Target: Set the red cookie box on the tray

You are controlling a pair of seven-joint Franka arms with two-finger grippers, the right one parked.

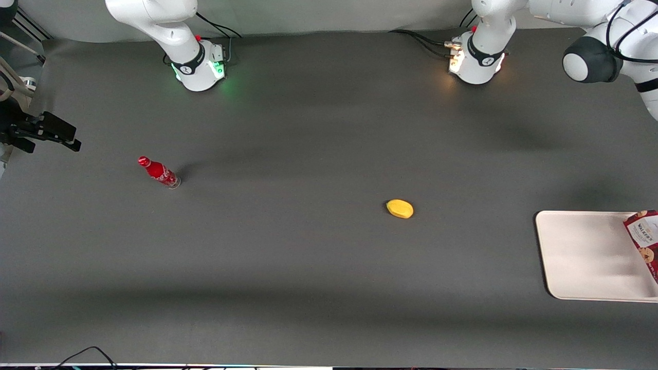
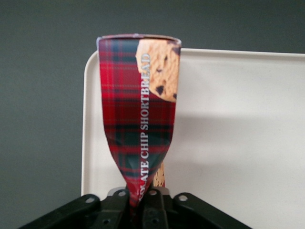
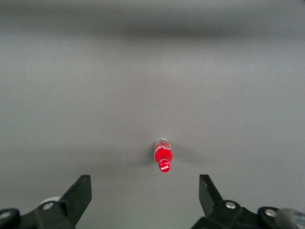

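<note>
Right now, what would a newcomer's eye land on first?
The red cookie box, pinched at one end by the gripper and hanging over the tray at the working arm's end of the table. Then the red bottle toward the parked arm's end, and a yellow object between them.

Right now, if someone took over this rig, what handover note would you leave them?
Gripper: shut on the red cookie box, pinching its crushed end, held over the tray.
Tray: at the working arm's end of the table; the box shows over its edge in the front view, whether touching it I cannot tell.
Done: box picked up and brought to the tray.
Left: lower it, release, withdraw.
Not involved: red bottle, yellow object.
</note>
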